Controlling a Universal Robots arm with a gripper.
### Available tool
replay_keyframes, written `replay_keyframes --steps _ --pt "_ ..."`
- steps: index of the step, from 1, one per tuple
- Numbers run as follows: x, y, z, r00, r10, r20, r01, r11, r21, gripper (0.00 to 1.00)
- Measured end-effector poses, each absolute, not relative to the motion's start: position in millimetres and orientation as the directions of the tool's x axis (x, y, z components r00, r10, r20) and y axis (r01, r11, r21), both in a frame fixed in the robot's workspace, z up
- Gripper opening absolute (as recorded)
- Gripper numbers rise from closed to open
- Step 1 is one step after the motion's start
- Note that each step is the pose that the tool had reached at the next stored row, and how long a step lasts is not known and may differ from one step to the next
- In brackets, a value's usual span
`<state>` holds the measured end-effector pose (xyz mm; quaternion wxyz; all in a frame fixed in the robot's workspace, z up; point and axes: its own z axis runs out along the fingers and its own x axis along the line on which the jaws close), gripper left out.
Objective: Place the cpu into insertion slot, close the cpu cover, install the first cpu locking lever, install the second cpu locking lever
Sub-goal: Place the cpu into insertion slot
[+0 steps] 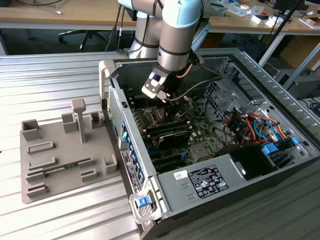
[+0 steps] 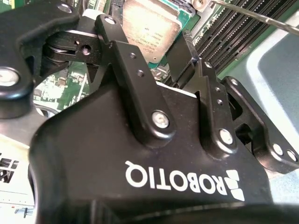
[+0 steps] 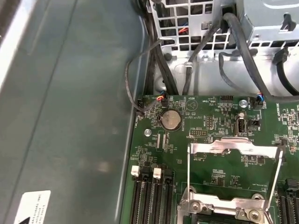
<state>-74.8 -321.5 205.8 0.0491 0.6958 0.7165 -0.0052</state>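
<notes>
Inside the computer case (image 1: 260, 65), memory slots (image 2: 219, 28) alongside, the gripper (image 2: 147, 32) seemingly pinches the cpu (image 2: 152, 23) near the insertion slot (image 3: 210, 219); the cpu cover (image 3: 233, 147) stands open

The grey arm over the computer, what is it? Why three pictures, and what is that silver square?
It is a robot arm reaching into an open computer case on a ribbed metal table. At its end sits a pincer for picking up small parts. The exterior view comes from a camera off the arm. Both wrist views come from cameras riding on the arm. In the second wrist view the silver square is the cpu, right by the pincer; I cannot tell whether it is gripped. The first wrist view shows the green circuit board with the cpu cover, a metal frame, swung open. At the exterior view's left lies a grey tray of holders.
</notes>
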Motion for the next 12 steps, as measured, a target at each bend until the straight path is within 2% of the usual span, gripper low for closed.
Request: replay_keyframes --steps 12 --pt "-74.8 -319.6 201.4 0.003 0.997 -0.078 0.998 0.002 0.061 0.54"
